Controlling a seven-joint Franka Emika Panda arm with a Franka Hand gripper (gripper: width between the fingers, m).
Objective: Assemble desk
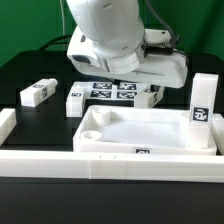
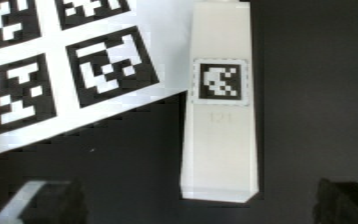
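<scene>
Leg point(image 2: 224, 100) lies just beside the marker board point(image 2: 60, 70), its length square across the wide-spread tool point(image 2: 194, 204).

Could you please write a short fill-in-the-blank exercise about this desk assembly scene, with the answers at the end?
1. One leg stands ____ at a corner of the desk top.
2. In the wrist view, the lying leg beside the marker board shows one black-and-white ____.
3. The gripper is ____, holding nothing.
Answers: upright; tag; open.
</scene>
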